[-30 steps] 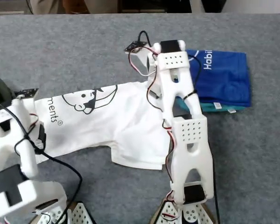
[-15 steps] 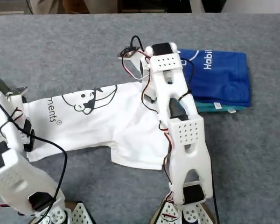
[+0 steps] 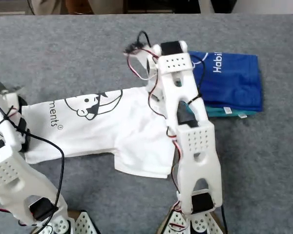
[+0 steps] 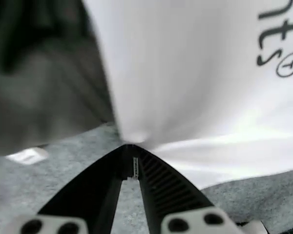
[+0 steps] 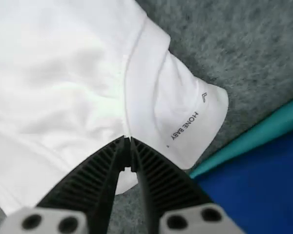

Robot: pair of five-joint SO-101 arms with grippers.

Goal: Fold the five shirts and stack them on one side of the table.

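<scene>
White shirt (image 3: pixel 112 129) lies flat and print-up across the middle of the tabletop (image 3: pixel 63 48), with its length running from one arm to the other. It sits just beside a folded blue shirt (image 3: pixel 234 80), which lies on top of a folded teal shirt (image 3: pixel 224 111) at the right side.

The left pincer (image 4: pixel 129 148) is closed, with the white cloth gathered to a point at its tip near the hem end. The right pincer (image 5: pixel 127 141) is closed too, its tips on the seam by the sleeve, and appears to pinch a ridge of fabric there.

With two shirts stacked, I judge this to be the third shirt, already folded lengthwise and gripped at both ends. The next move calls for the cloth to be let go flat on the table, the left arm to back away, and the right arm to move in over the shirt.

The tabletop is covered in a grey, felt-like material. Dark cloth (image 4: pixel 39 58) lies beside the hem, too blurred to identify. Beyond the far edge the room is dark and hard to read.
</scene>
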